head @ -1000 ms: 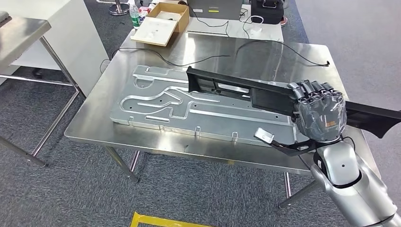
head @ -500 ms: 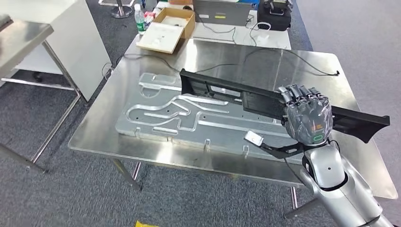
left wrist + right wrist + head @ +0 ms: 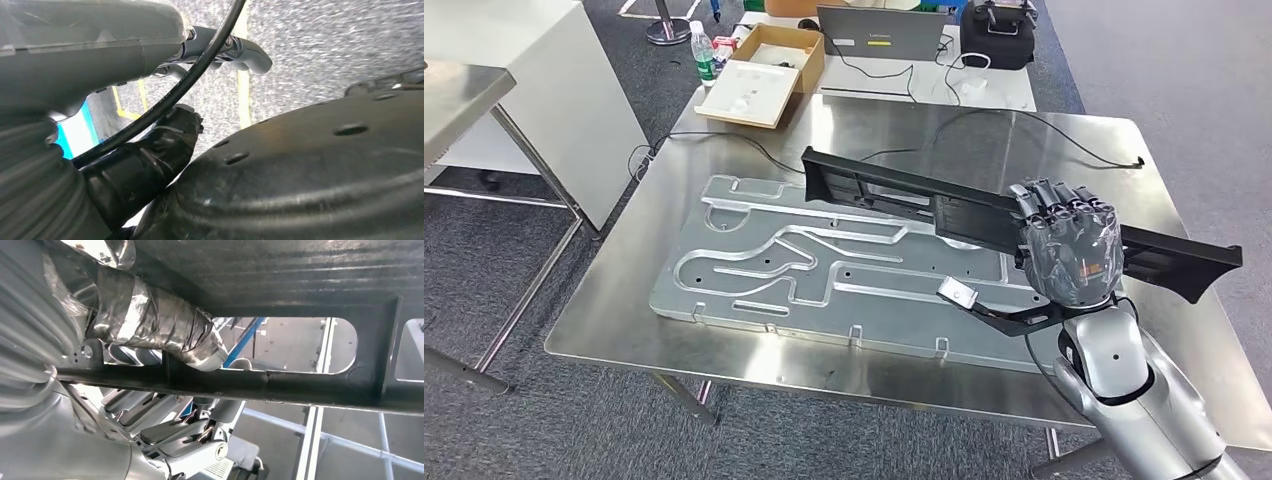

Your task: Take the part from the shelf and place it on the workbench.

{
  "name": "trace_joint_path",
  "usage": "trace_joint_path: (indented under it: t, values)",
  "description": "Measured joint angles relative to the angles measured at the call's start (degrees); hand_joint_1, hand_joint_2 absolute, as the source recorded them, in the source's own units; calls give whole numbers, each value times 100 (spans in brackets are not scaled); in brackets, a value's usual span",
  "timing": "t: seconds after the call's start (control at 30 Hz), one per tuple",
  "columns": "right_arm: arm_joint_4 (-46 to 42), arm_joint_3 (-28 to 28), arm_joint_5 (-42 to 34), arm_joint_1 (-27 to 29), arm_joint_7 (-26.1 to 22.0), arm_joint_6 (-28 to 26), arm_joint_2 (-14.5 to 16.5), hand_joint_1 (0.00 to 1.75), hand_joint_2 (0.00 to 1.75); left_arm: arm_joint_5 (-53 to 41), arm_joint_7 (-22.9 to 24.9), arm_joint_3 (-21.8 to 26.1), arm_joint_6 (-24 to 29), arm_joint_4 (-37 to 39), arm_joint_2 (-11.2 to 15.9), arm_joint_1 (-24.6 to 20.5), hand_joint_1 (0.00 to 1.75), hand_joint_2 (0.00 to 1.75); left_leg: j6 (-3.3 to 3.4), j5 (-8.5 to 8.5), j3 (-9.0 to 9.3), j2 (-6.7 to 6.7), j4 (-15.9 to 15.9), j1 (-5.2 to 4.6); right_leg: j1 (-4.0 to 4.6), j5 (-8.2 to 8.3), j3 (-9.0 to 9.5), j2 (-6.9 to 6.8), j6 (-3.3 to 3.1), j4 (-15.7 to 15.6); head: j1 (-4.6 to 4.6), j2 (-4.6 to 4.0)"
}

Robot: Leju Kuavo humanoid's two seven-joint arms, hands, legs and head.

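Right hand point(image 3: 1072, 255) grips long black part point(image 3: 904, 192) near its middle, part spanning both sides of hand above workbench point(image 3: 614, 300); lower level, release only once fully resting; left hand point(image 3: 100, 30) state unclear.

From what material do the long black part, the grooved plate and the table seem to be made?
Long black part, held by the right robot hand: probably moulded plastic, matte, with ribs and cut-outs. Grooved plate: apparently machined aluminium, pale satin grey. Table: likely stainless steel, with a shiny, reflecting surface.
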Motion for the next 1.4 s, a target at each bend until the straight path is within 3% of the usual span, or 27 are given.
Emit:
trace_joint_path:
  t: [0.1,0.17,0.2,0.3,0.33,0.37,0.43,0.5,0.53,0.67,0.9,1.13,1.4]
  values:
    - [-18,2,54,23,19,32,6,175,175,10,-119,-4,-4,0,-14,2,0,175,113,0,76,-10,-168,-8,17,-21,57,7,111,29,-2,1]
    - [-89,-21,63,22,36,148,-22,175,175,25,-211,-5,11,0,-38,-5,0,175,178,8,202,-14,-242,8,8,-68,19,-1,166,218,4,1]
    - [-136,-50,49,18,45,215,-36,175,175,35,-226,-5,31,-1,-47,-9,0,175,202,1,271,-14,-274,17,3,-153,-97,-6,191,449,6,1]
    - [-222,-172,-17,117,69,298,-43,175,175,88,-251,-5,97,-9,-56,0,0,175,236,-73,388,-21,-298,17,-2,-519,-717,-9,244,1361,8,0]
    - [-232,-225,-47,198,75,297,-38,175,175,131,-277,-5,117,-12,-57,6,0,175,238,-110,425,-32,-297,14,-1,-520,-862,-9,246,1468,7,0]
    - [-240,-292,-79,298,79,292,-30,175,175,184,-307,-5,140,-15,-59,13,0,175,238,-148,471,-46,-295,10,1,-389,-908,-9,241,1373,8,0]
    - [-255,-466,-139,510,85,286,0,175,175,289,-348,-4,185,-14,-74,26,0,175,230,-226,569,-72,-300,2,22,129,-746,-16,189,719,8,0]
    - [-254,-644,-178,690,78,285,58,175,175,355,-360,2,204,-10,-95,30,0,175,198,-284,629,-84,-309,-4,78,376,-597,-35,99,177,7,1]
    - [-254,-724,-191,766,73,284,87,175,175,379,-367,5,205,-8,-103,33,0,175,170,-298,644,-83,-310,-5,106,403,-579,-39,53,65,10,1]
    - [-256,-932,-212,956,49,280,189,175,175,413,-381,13,206,1,-102,30,0,175,189,-355,672,-74,-322,-17,91,488,-522,2,98,-4,10,1]
    - [-256,-1064,-213,1027,19,282,309,175,175,417,-381,13,205,21,-102,26,0,175,163,-370,722,-70,-387,-15,97,448,-516,12,47,-3,9,0]
    - [-256,-1115,-213,1040,18,282,364,175,175,417,-381,13,204,28,-104,24,0,175,121,-362,726,-69,-399,-11,103,449,-504,11,38,-1,9,0]
    - [-256,-1144,-213,1053,16,282,384,175,175,419,-381,14,204,28,-104,22,0,175,117,-359,730,-69,-397,-24,106,453,-497,11,38,-1,9,0]
